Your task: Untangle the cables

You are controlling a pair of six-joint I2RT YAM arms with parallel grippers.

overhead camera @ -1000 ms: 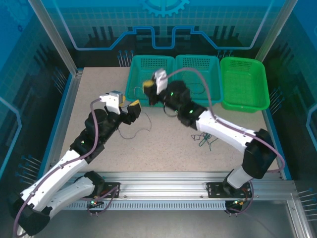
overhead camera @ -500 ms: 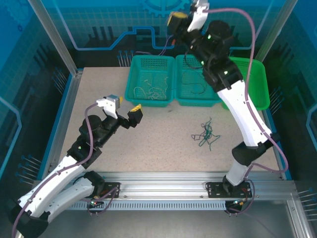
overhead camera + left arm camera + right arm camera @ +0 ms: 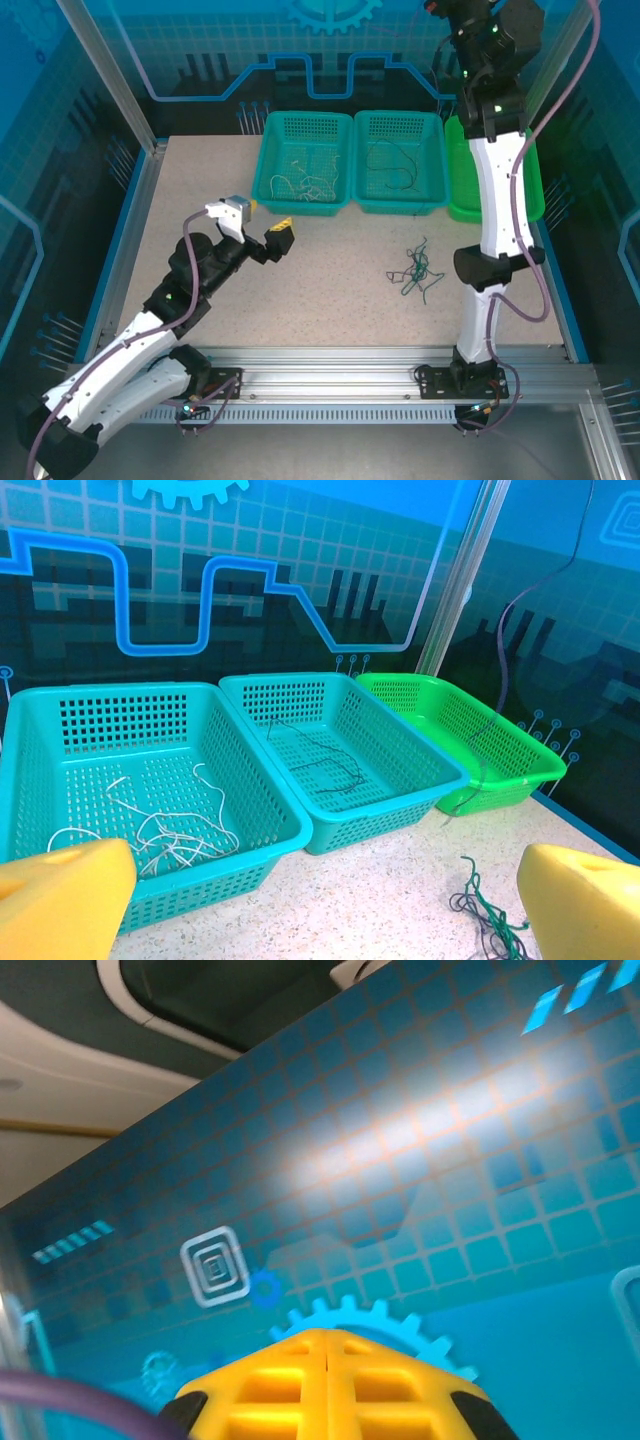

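Well, the left gripper [image 3: 320, 910] hovers well above the worktop's left half with its jaws spread wide and empty, while the right gripper [image 3: 328, 1378] is up high, fingers pressed tight together. The cables [image 3: 415, 272] sit tangled right of the worktop's centre, short of the baskets [image 3: 400, 208] lining its far edge.

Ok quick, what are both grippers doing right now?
Left gripper: open, empty.
Right gripper: shut, apparently holding a thin cable dangling toward the green basket.
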